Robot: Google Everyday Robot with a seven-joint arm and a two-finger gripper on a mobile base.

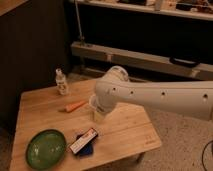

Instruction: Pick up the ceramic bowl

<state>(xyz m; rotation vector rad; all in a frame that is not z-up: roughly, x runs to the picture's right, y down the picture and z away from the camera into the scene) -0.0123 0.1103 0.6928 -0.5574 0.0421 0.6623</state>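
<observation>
Well, you have only 1 view to work from, the camera view, so take everything from there. Your arm (160, 96) reaches in from picture-right, and the gripper (98, 109) hangs at its end, well above the middle of the wooden table (135, 131). The arm's rounded joint covers most of it, but it is part open; I cannot tell whether it has hold of anything. Treat it as unknown.

The ceramic bowl (46, 148) sits upright on the table, well apart from the gripper. It lies toward the near edge and to picture-left of it, close to the table's front corner. That diagonal is the relation your coming move turns on. The bowl is round (so it has no long axis to line up with), and any part of the rim should serve. I judge the side of the rim facing the gripper the shortest reach.

Between the gripper and the bowl, a little nearer the bowl, lies a flat white-and-red packet (83, 141). It is just beside the bowl's rim, and I cannot tell whether they touch. An orange carrot (75, 106) lies just picture-left of the gripper, and 1 small bottle (61, 82) stands beyond that. I judge the reach not yet begun.
</observation>
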